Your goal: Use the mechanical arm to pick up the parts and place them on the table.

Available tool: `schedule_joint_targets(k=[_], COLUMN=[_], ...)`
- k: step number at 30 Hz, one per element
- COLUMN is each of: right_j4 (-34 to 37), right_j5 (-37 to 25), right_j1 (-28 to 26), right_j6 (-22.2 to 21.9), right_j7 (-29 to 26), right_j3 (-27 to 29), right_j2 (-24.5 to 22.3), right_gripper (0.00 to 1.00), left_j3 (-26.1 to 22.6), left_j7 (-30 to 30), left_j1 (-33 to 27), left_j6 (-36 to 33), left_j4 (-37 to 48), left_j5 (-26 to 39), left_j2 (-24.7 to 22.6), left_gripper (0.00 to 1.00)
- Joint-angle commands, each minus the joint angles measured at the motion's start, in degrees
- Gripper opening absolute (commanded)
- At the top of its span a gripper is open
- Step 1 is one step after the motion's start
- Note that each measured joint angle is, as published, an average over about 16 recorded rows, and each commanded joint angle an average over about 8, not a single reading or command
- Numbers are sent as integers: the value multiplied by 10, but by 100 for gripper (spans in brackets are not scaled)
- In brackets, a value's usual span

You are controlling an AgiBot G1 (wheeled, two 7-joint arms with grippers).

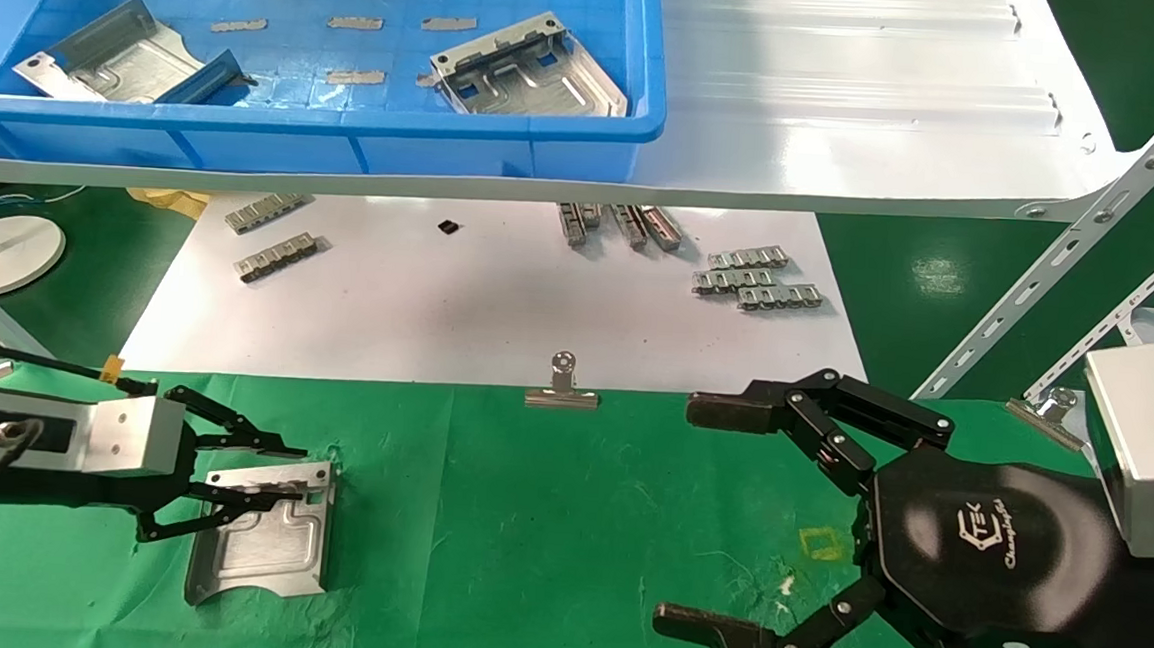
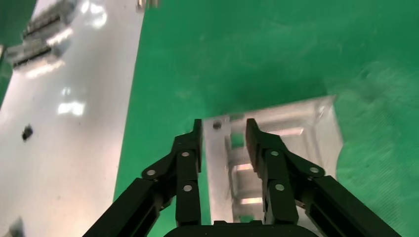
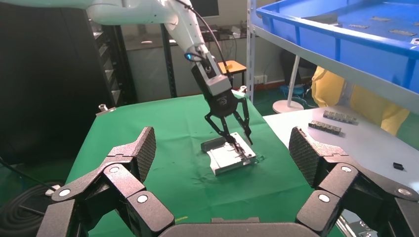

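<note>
While two parts are waiting in the blue bin (image 1: 509, 130) on the white shelf (image 1: 851, 100) at the back, one part has already been set down on the green cloth surface (image 1: 545, 522) in front. The surface is being used as the drop zone, so the bin is kept raised behind it, within reach of both arms.

At the right, the right hand (image 1: 700, 517) is being held high over the surface, near a yellow square mark (image 1: 821, 543). Its fingers are spread wide and nothing is being carried; it is judged to be idle.

At the left, the left hand (image 1: 283, 468) is being kept over the part on the cloth (image 1: 263, 540). Its fingers (image 2: 190, 158) are drawn close together and are straddling the raised rim at the plate's far edge. The rim is not being pinched; whether it has just been let go cannot be told. A grip at one edge is judged to allow the plate to be laid flat.

That part is lying flat, embossed face up, touching the cloth. It is nearly square, so no long axis is being shown clearly; the rimmed edge is pointing towards the white board (image 1: 498, 299), the curved edge towards the robot.

In the bin, one part (image 1: 528, 66) is lying flat at the right, and another (image 1: 117, 60) is resting tilted at the left.
</note>
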State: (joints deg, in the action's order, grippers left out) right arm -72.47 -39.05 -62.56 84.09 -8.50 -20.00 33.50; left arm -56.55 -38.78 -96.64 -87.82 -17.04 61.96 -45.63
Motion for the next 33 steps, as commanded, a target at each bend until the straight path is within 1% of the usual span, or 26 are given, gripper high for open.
schedule_joint_targets(k=[1,4,10,13,16,24,33], right_j4=[0,0,0,0,0,0,0], right_j5=[0,0,0,0,0,0,0], right_j1=[0,0,0,0,0,0,0], right_j6=[0,0,0,0,0,0,0], right_j7=[0,0,0,0,0,0,0], right_j3=[0,0,0,0,0,0,0], right_j2=[0,0,0,0,0,0,0], right_gripper=[100,100,100,100,100,100,100], left_j3=[0,6,16,18,19,24,73], left_j7=[-12,-1,59,80,87,84,136], left_j1=[-4,-2,17,25,30,31,71], left_j6=[-14,-30,-36,-36,-36,-35,-28], left_j4=[12,18,19,21,23,12,-61], left_j5=[-1,-23,-81,-98,-106,-100,-113], left_j2=[-5,-1,11,14,15,16,27], left_gripper=[100,100,100,100,100,100,100])
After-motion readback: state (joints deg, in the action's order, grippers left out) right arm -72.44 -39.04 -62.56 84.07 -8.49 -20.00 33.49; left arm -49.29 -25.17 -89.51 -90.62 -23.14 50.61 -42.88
